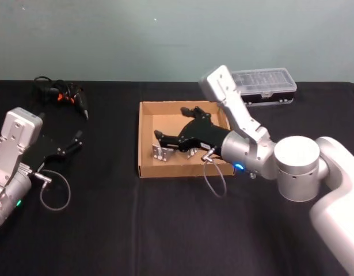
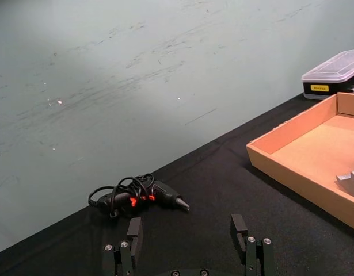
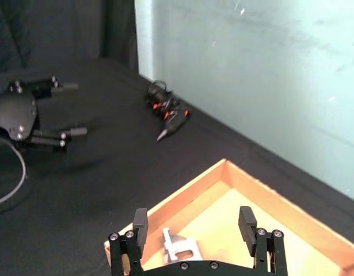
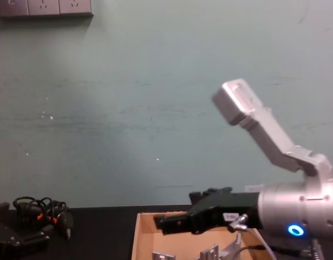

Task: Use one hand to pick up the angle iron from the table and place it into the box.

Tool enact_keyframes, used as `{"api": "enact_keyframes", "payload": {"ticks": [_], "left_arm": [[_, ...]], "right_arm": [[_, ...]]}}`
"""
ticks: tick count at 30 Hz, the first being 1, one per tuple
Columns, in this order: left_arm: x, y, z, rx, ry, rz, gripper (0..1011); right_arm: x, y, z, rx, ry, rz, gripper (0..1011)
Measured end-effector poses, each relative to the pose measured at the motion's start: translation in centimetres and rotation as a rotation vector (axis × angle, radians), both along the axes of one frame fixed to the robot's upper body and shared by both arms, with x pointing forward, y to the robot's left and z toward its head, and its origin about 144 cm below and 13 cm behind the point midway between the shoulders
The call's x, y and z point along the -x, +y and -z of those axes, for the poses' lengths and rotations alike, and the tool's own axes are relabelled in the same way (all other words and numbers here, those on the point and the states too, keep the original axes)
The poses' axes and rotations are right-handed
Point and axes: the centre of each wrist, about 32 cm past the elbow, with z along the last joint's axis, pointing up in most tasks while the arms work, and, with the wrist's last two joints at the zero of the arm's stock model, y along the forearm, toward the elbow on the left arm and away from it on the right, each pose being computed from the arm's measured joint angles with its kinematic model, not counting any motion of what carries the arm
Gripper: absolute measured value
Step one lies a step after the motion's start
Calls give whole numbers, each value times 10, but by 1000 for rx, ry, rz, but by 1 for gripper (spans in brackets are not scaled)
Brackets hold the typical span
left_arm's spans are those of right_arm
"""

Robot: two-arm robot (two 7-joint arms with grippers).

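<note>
The tan cardboard box sits mid-table on the black table. A silver angle iron lies on the box floor near its front left corner, also seen as the angle iron and the angle iron. A second silver piece lies beside it, partly under the arm. My right gripper hovers over the box, open, nothing between its fingers. My left gripper rests open at the table's left, away from the box.
A black case with a clear lid stands behind the box's right corner. A black tool with a coiled cable lies at the back left. The box's near wall rises to the right of the left gripper.
</note>
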Motion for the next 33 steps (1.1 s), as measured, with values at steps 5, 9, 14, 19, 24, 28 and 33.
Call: {"api": "enact_keyframes", "payload": {"ticks": [5, 9, 14, 19, 24, 28, 33], "left_arm": [[0, 0, 0, 0, 0, 0, 1000], [0, 0, 0, 0, 0, 0, 1000], [0, 0, 0, 0, 0, 0, 1000], [0, 0, 0, 0, 0, 0, 1000], [0, 0, 0, 0, 0, 0, 1000], [0, 0, 0, 0, 0, 0, 1000], [0, 0, 0, 0, 0, 0, 1000]], "right_arm": [[12, -11, -1, -30, -43, 30, 1002], [22, -21, -1, -47, -85, 63, 1003], [34, -36, 3, -53, -136, 106, 1003], [41, -45, 6, -46, -170, 124, 1003], [45, -52, 9, -37, -195, 138, 1003], [50, -59, 13, -32, -217, 156, 1003], [54, -65, 18, -22, -232, 176, 1003]]}}
